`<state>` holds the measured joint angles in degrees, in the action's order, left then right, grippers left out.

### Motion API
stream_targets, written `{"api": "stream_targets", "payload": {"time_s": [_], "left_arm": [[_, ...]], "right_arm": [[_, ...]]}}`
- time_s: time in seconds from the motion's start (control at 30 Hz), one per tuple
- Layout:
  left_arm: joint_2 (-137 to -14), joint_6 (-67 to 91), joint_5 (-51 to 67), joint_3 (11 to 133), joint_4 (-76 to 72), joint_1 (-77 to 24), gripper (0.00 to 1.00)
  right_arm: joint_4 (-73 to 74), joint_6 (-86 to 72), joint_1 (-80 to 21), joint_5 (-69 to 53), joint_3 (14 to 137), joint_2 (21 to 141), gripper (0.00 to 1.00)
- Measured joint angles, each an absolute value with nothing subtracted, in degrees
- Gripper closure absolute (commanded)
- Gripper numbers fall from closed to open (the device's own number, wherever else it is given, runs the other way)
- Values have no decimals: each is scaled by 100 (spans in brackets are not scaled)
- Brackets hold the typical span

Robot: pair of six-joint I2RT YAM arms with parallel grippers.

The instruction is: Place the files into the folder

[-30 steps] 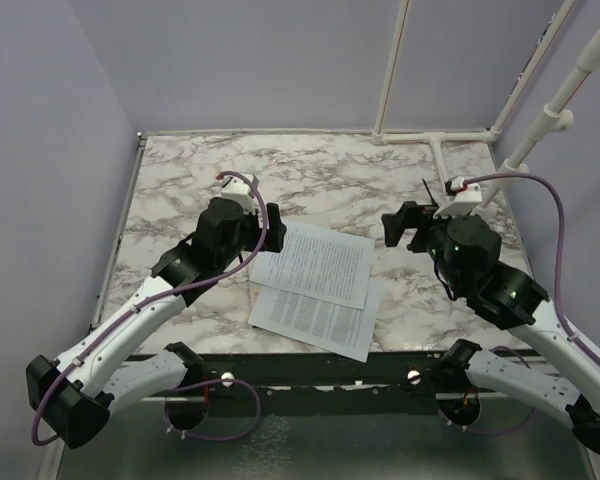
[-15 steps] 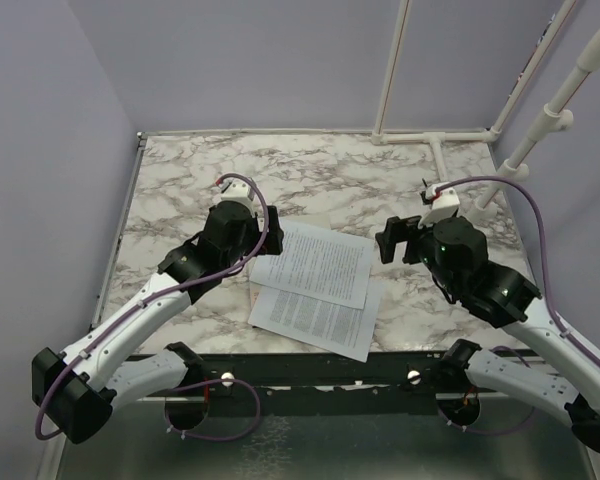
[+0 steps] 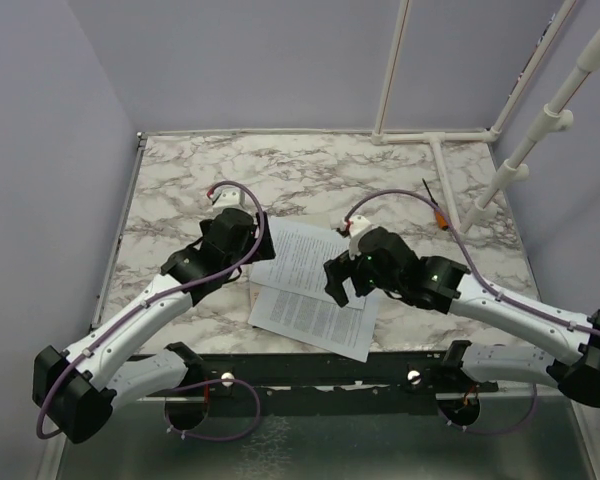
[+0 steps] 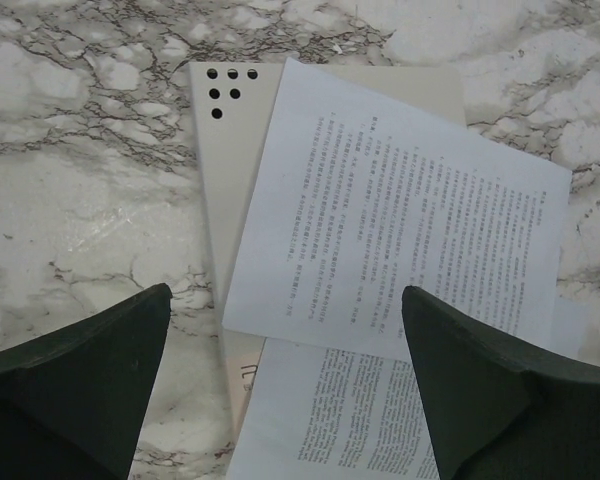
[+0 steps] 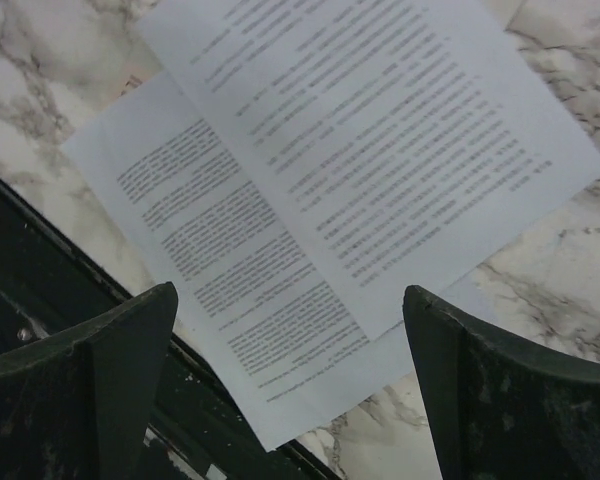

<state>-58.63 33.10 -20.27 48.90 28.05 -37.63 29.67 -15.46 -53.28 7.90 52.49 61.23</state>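
Files (image 3: 315,262) — two printed sheets, skewed, overlapping, lying on the folder (image 4: 230,160), apparently shut, by the table's (image 3: 180,180) near edge | thin, floppy, probably slippery: you should take the lower sheet's (image 3: 310,322) overhanging corner | left gripper (image 4: 283,300), right gripper (image 5: 288,295): both spread apart, empty.

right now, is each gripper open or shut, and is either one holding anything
Left gripper: open, holding nothing.
Right gripper: open, holding nothing.
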Motion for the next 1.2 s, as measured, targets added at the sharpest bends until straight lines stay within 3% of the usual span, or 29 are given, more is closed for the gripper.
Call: {"api": "stream_targets", "payload": {"time_s": [0.2,0.3,0.43,0.67,1.2], "left_arm": [[-5603,3518,-2414,4882,3103,-3763,1],[-5422,3577,-2593,4882,3242,-3763,1],[-5137,3636,-2803,4882,3341,-3763,1],[-4812,3701,-3076,4882,3463,-3763,1],[-4692,3701,-3175,4882,3616,-3763,1]], "right_arm": [[2838,-1658,-6248,792,5280,6829,7],[2749,-1717,-6567,799,5374,7188,18],[2578,-1837,-6952,773,5529,7686,41],[2233,-2082,-7474,617,5710,8423,97],[1393,-2320,-7824,301,6093,9819,100]]}}
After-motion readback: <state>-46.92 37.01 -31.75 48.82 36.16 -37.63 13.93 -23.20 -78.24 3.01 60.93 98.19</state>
